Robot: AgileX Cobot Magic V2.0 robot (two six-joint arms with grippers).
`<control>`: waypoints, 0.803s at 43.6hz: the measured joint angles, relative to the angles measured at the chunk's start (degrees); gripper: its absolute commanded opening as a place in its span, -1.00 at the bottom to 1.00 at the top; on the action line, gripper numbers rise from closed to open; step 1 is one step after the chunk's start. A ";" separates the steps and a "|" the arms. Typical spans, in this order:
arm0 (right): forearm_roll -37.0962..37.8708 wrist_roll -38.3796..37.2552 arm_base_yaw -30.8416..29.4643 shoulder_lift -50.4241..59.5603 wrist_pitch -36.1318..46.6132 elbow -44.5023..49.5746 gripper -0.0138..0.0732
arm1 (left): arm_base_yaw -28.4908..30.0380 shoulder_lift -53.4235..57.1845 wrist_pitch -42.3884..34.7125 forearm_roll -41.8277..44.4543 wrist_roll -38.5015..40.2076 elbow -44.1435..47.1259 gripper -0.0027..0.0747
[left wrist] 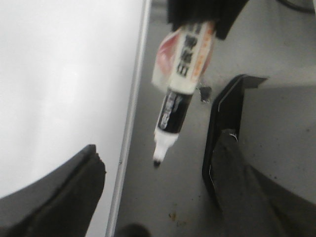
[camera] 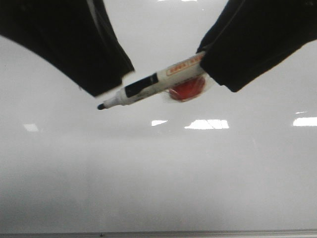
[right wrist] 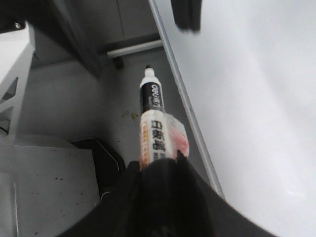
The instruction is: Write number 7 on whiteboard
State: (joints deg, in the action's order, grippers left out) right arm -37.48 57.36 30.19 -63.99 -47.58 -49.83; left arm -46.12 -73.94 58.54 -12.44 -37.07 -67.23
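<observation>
The whiteboard (camera: 158,173) fills the front view, glossy pale grey with light reflections; I see no number 7 on it. My right gripper (camera: 213,62) is shut on a white marker (camera: 148,87) with a black band and an uncapped black tip (camera: 101,106) pointing left and down. A red pad (camera: 187,90) is wrapped against the marker's body. My left gripper (camera: 106,84) is open and empty, just left of the marker. In the left wrist view the marker (left wrist: 180,94) hangs between the open fingers (left wrist: 54,197). In the right wrist view the marker (right wrist: 152,118) sticks out beside the board (right wrist: 256,98).
The board's thin metal edge (camera: 158,233) runs along the bottom of the front view. The wrist views show a grey floor, a black stand (left wrist: 224,113), a white frame (right wrist: 15,74) and a pale bar (right wrist: 133,48) beside the board's edge.
</observation>
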 measured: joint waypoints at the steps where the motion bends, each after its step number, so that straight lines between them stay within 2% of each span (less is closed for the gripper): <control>1: 1.09 -1.04 -0.22 0.37 0.00 0.00 -0.83 | 1.14 1.40 0.25 0.00 0.49 0.00 0.26; 11: 13.84 -16.57 -4.63 6.30 -0.81 0.00 -0.83 | 12.62 13.73 -0.87 -1.17 5.66 4.55 0.26; 17: 18.41 -25.37 -8.46 11.08 -1.88 0.00 -0.83 | 19.32 19.23 -1.78 -1.45 9.18 9.32 0.26; 25: 18.69 -33.38 -10.79 18.82 -0.53 3.44 -0.83 | 23.49 23.76 -2.24 -2.51 10.40 14.43 0.26; 35: 15.74 -34.48 -10.79 21.13 6.76 8.45 -0.83 | 23.82 24.32 -4.34 -4.93 10.51 15.60 0.26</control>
State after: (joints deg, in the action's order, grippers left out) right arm -21.73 22.88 19.41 -42.86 -40.82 -41.38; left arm -22.30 -49.63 54.21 -17.37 -26.56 -51.63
